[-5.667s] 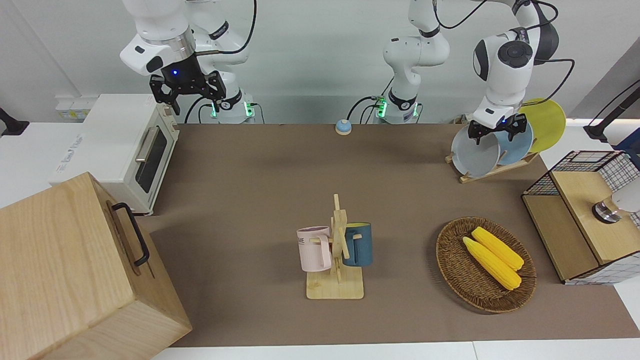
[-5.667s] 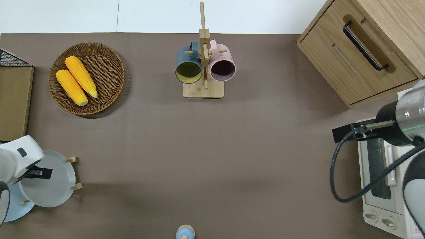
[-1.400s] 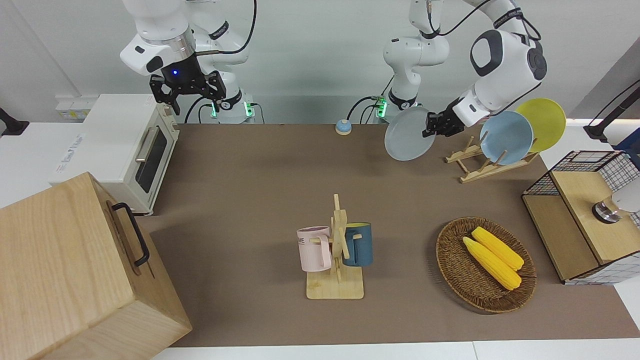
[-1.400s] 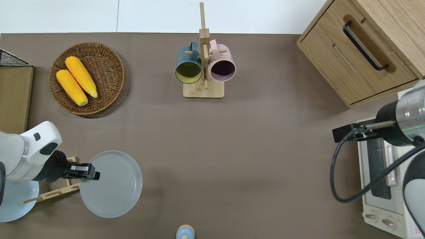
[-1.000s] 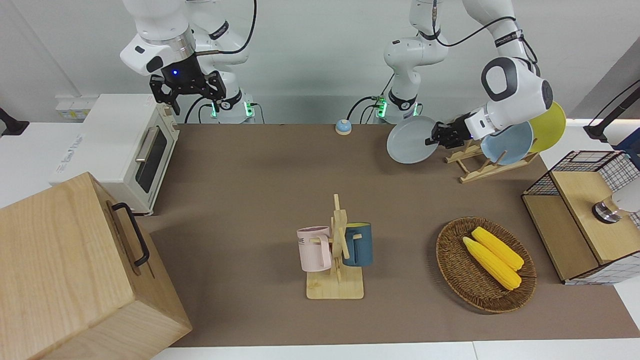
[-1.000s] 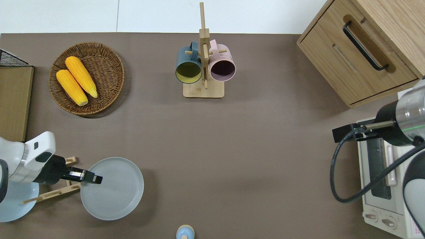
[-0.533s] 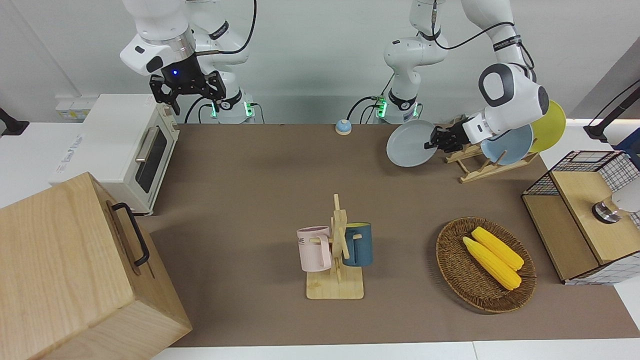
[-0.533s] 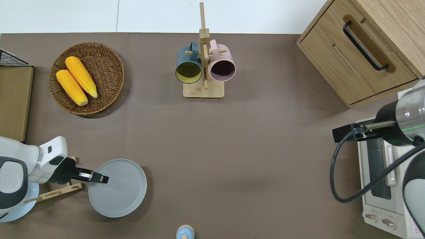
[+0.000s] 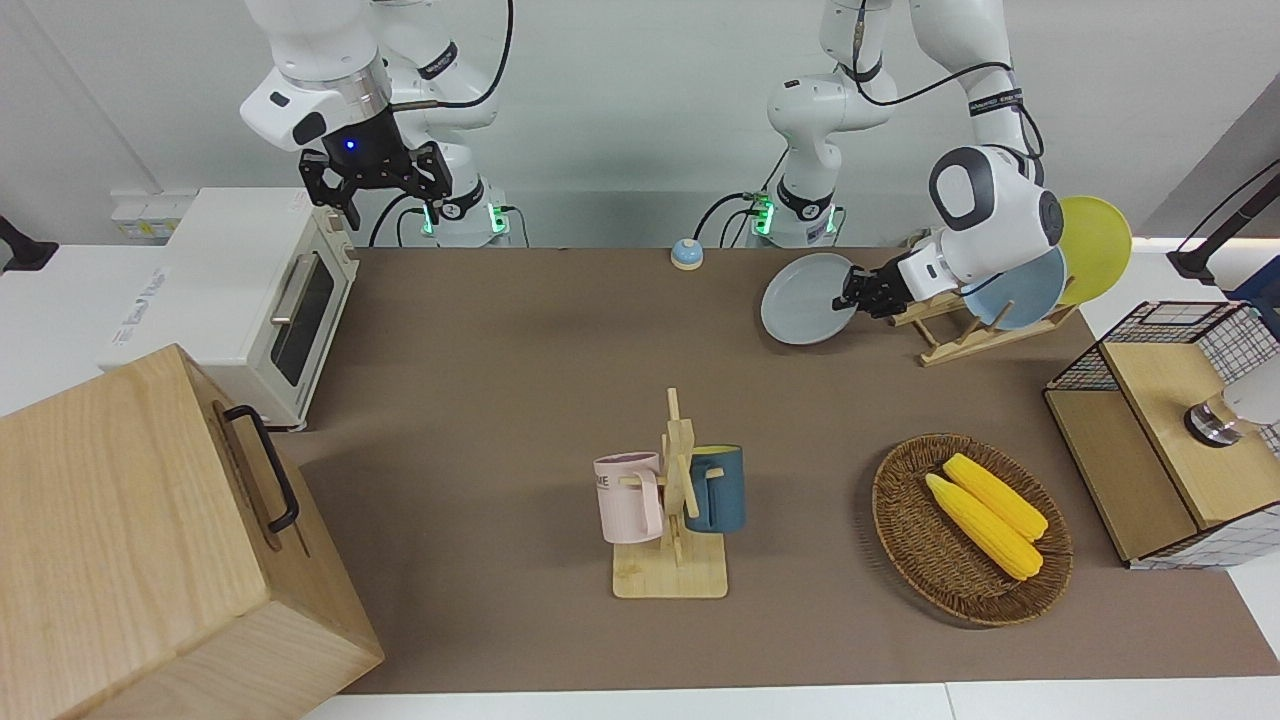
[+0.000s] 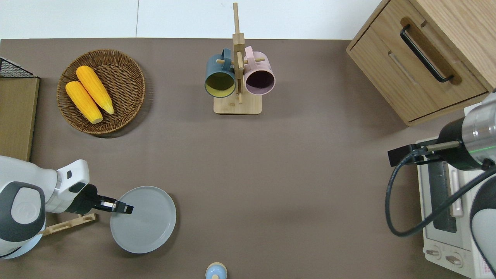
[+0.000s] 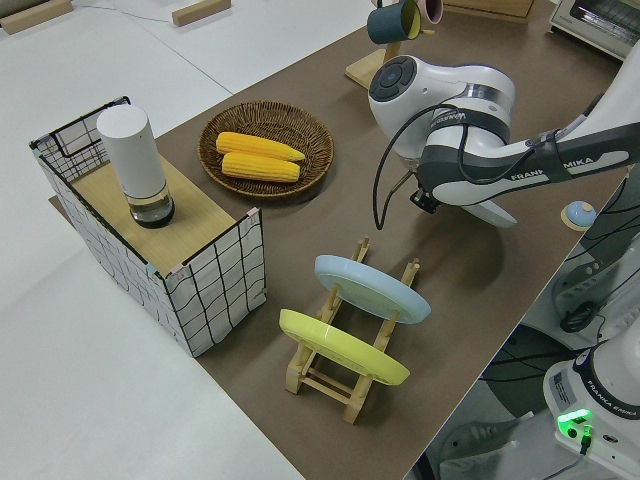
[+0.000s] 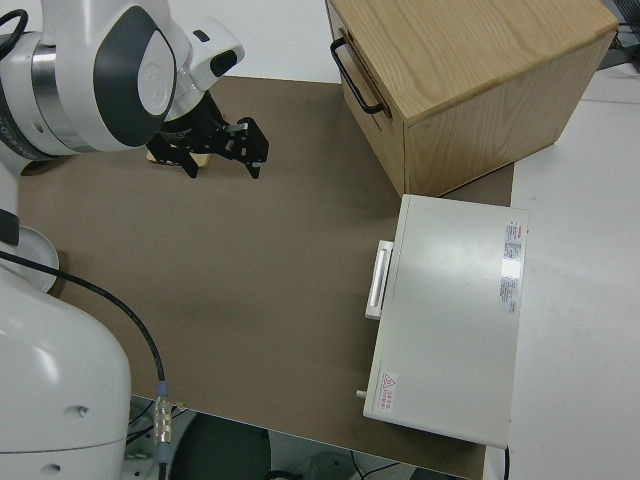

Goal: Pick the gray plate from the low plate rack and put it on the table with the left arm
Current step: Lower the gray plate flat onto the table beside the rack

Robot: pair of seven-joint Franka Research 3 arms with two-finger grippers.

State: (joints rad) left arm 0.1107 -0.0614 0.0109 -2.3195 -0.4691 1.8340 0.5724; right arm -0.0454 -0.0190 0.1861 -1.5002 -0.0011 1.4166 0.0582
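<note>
My left gripper (image 9: 852,297) (image 10: 124,209) is shut on the rim of the gray plate (image 9: 803,312) (image 10: 144,220). The plate is held tilted, low over the brown mat of the table (image 9: 500,350) (image 10: 279,174), beside the low plate rack (image 9: 962,336) (image 10: 69,224) (image 11: 352,372) on the side toward the table's middle. I cannot tell whether the plate touches the mat. The rack's slot nearest the plate stands bare; a sky-blue plate (image 9: 1030,290) (image 11: 372,288) and a yellow plate (image 9: 1100,235) (image 11: 342,352) lean in the others. The right arm is parked, its gripper (image 9: 375,185) (image 12: 222,160) open.
A small blue bell (image 9: 686,254) (image 10: 216,271) sits nearer to the robots than the plate. A mug stand (image 9: 675,500), a wicker basket of corn (image 9: 905,540), a wire-sided box (image 9: 1170,430), a toaster oven (image 9: 250,290) and a wooden cabinet (image 9: 150,540) stand around the mat.
The left gripper lifted the gray plate out of the rack, swung it toward the table's middle, turned it and lowered it. The right arm has not moved.
</note>
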